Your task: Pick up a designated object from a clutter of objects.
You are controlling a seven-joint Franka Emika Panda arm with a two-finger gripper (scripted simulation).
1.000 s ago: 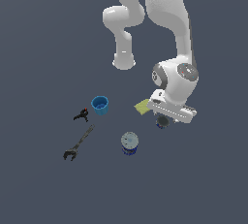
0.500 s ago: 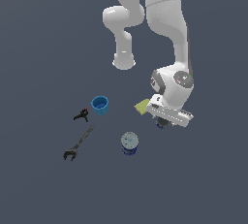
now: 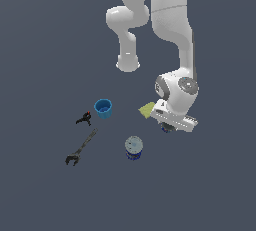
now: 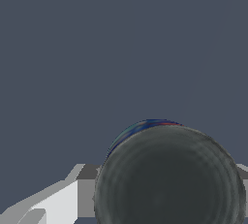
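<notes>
**Ana:** Arm (image 3: 176,30) first. It drops from the top of the exterior view, elbow bent, with the wrist low over the floor (image 3: 45,35) on that view's right. The gripper (image 3: 168,127) points down beneath the white hand, and its tips are lost behind the hand's body.

**Ben:** Where is the small can?

**Ana:** Small can (image 4: 169,174) sits right below the hand. The lower right part of the wrist view is taken up by its dark round top, with a sliver of blue and red side at the rim. One pale finger (image 4: 58,201) shows just beside it. In the exterior view only a dark blue scrap of it peeks out under the hand.

**Ben:** Are the jaws around it?

**Ana:** I cannot tell whether they are apart or closed, or whether they touch the can; neither view shows both fingers clearly.

**Ben:** What else does the exterior view give?

**Ana:** The rest of the clutter, which the wrist view misses: a yellow block (image 3: 147,109) touching the hand's edge, a blue cup (image 3: 103,108) well apart, a black clamp (image 3: 84,119) just beside the cup, a wrench (image 3: 81,148) below them, and a taller can (image 3: 133,148) with a grey lid near the wrench.
</notes>
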